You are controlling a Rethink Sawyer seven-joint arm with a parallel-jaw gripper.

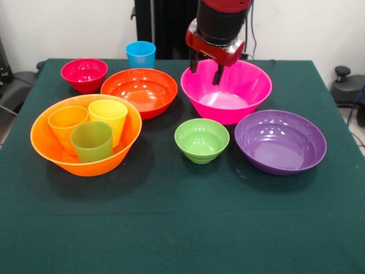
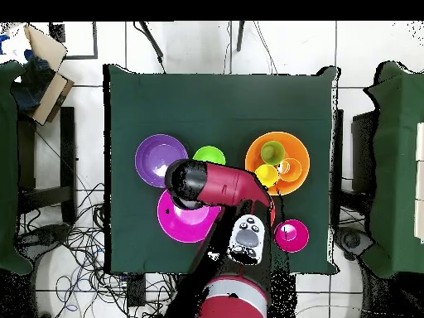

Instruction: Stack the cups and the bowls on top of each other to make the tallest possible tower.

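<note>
The pincer [image 1: 206,69] hangs empty, fingers apart, over the large glossy pink plastic bowl [image 1: 227,91]; the green-clothed worktop [image 1: 182,228] lies bare along its near edge; three plastic tumblers sit in the large orange bowl [image 1: 85,135].

You see a dark green table [image 1: 182,228] carrying bright plastics — a large orange bowl [image 1: 120,149] holding orange [image 1: 67,123], yellow [image 1: 109,113] and green [image 1: 92,140] cups, a blue cup [image 1: 140,54], and crimson [image 1: 84,74], red-orange [image 1: 139,91], pink [image 1: 226,90], light green [image 1: 201,140] and purple [image 1: 280,141] bowls — under a red-and-black end effector [image 1: 206,71].
</note>
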